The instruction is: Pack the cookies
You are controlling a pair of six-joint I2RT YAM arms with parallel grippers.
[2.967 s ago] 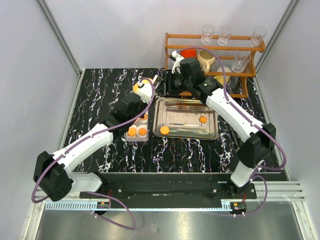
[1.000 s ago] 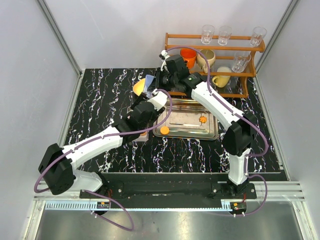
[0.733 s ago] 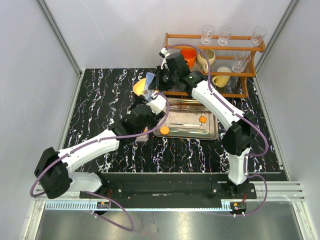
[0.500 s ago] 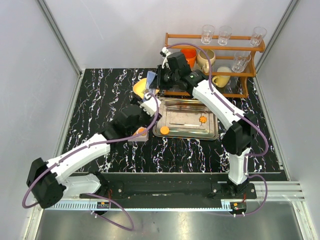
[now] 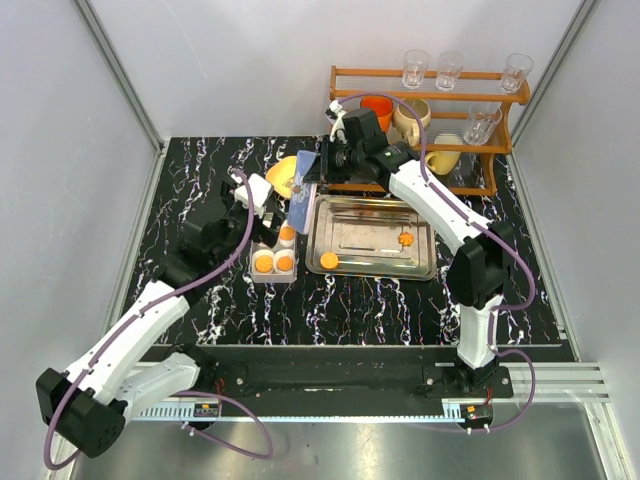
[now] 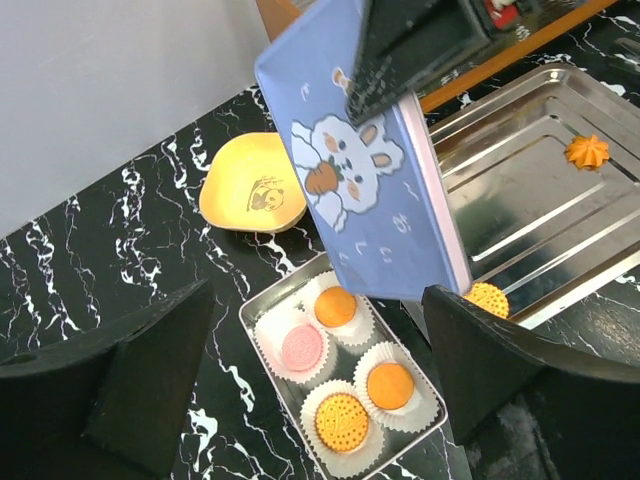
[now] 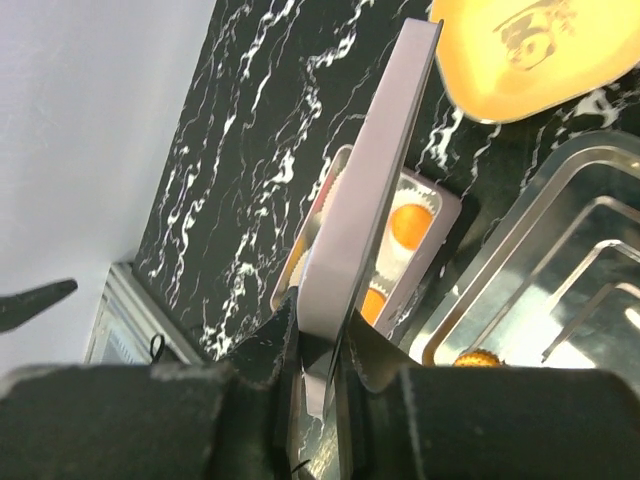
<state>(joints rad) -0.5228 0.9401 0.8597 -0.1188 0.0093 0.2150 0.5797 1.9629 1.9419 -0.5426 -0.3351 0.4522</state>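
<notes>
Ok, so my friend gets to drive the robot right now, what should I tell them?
Left gripper: open and empty, hovering near the box.
Right gripper: shut on the blue bunny lid, held tilted over the box.
Done: four cookies sit in paper cups in the box, three orange and one pink.
Left: a flower cookie and a round cookie lie on the steel tray. The lid is not on the box yet.

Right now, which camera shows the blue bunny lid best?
The left wrist view: the lid faces it, bunny print plain, the right gripper clamping its top edge. The top external view shows its blue face small and at a slant; the right wrist view sees it edge-on.
</notes>
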